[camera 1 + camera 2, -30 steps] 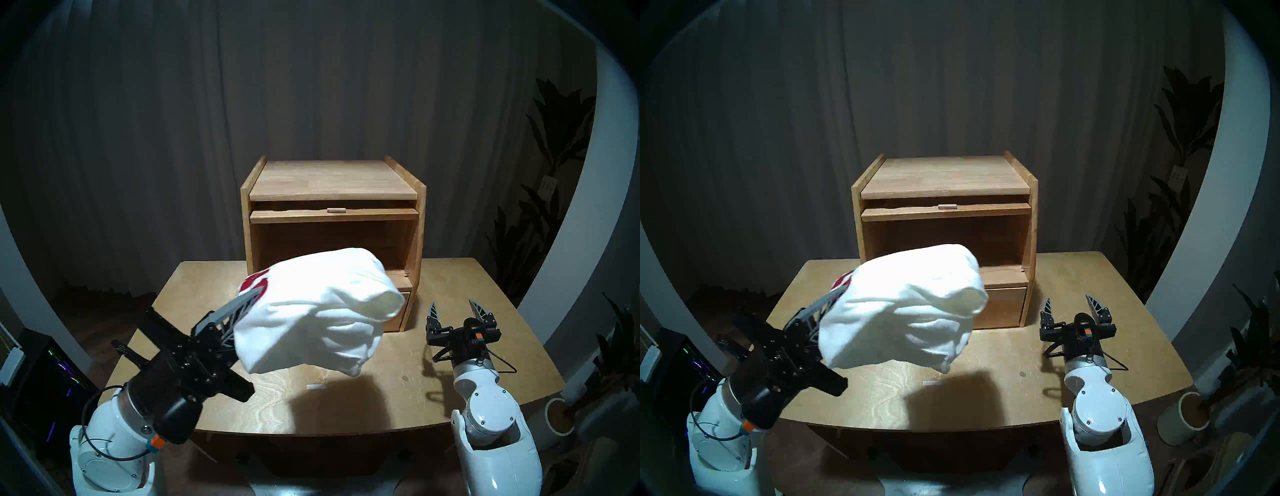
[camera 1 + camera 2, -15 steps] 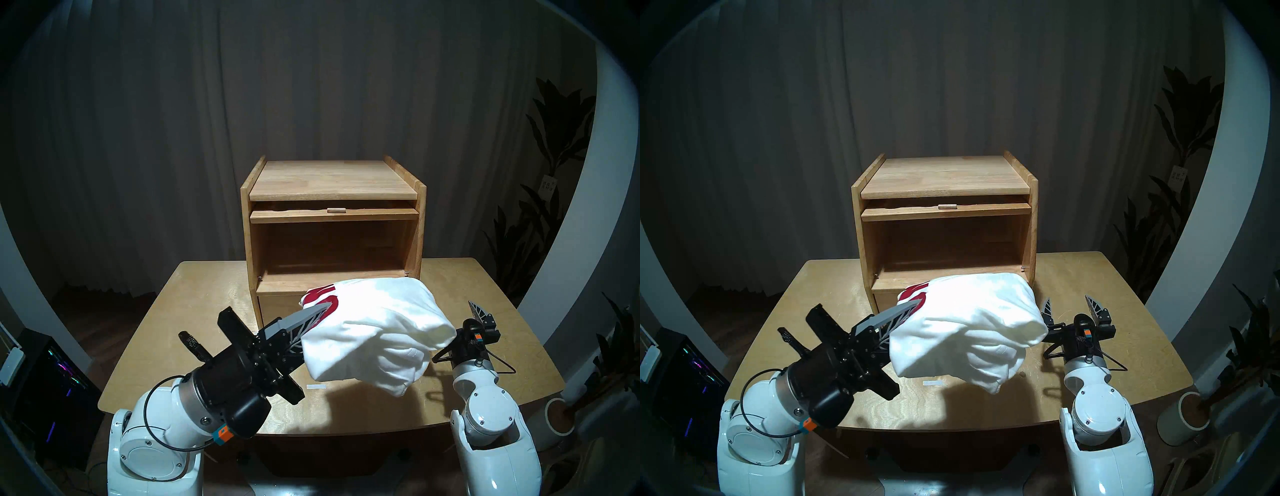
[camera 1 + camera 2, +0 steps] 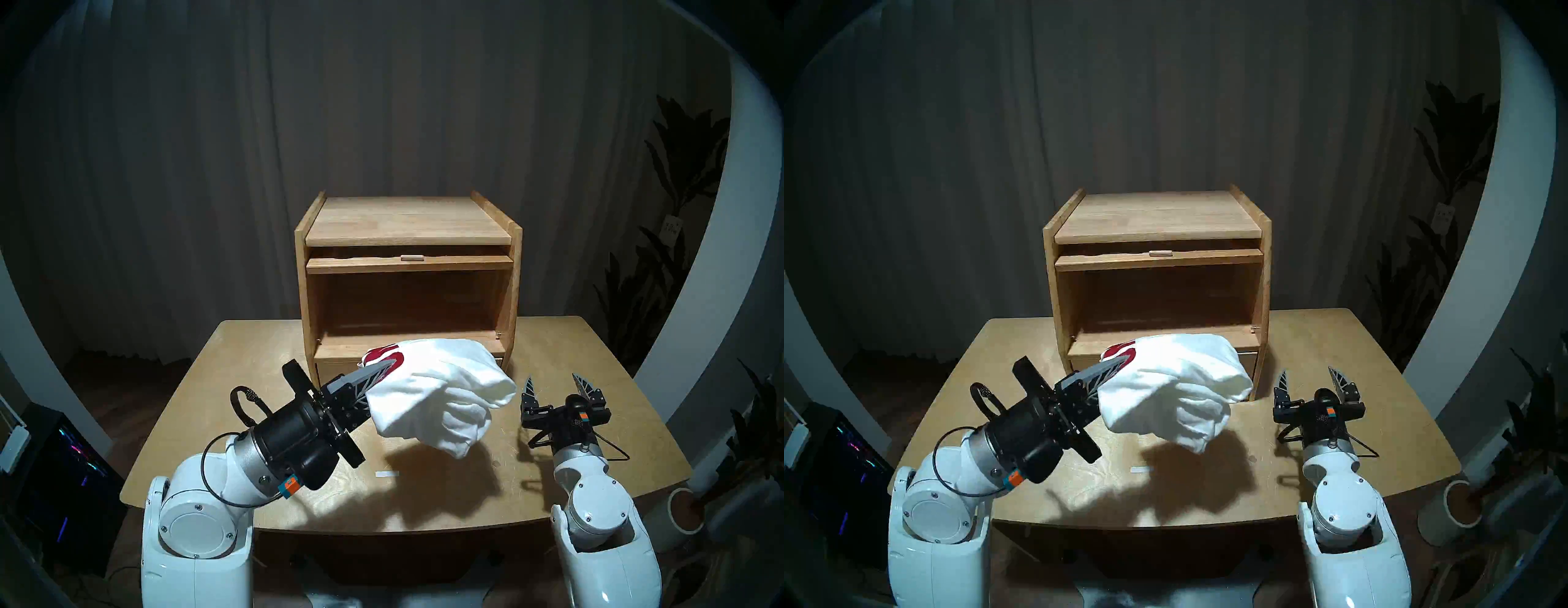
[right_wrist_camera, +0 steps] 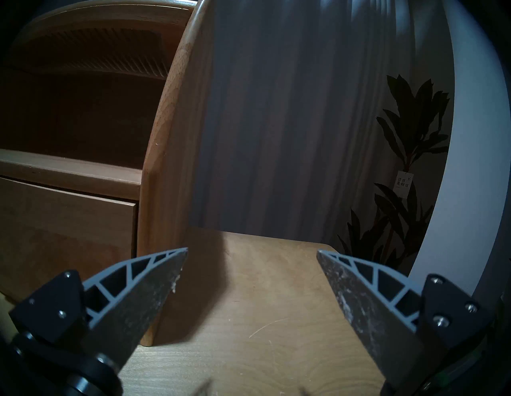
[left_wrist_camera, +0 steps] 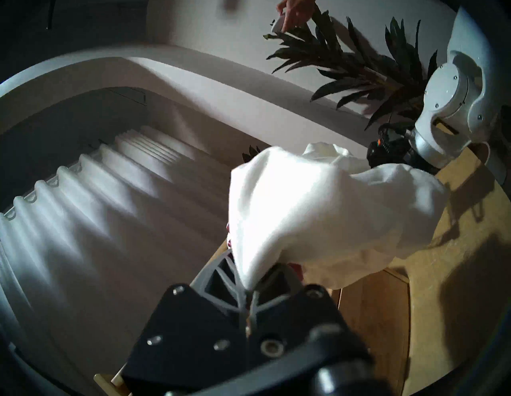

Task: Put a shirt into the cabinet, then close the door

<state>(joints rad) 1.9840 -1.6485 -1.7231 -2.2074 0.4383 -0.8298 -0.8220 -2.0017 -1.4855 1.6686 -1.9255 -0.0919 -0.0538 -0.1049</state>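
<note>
While the left gripper (image 3: 388, 368) pinches the bunched white fabric shirt (image 3: 441, 390) (right gripper (image 3: 555, 384) agape, empty), drooping folds may snag the light-brown wooden cabinet (image 3: 407, 220) sill.

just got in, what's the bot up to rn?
The left gripper is shut on a bunched white shirt with red lettering, holding it above the table in front of the wooden cabinet. The upper compartment is open and nothing shows inside it; the door is up, lying flat under the top. The right gripper is open and holds nothing, beside the cabinet's right front corner. The shirt is not in yet.
</note>
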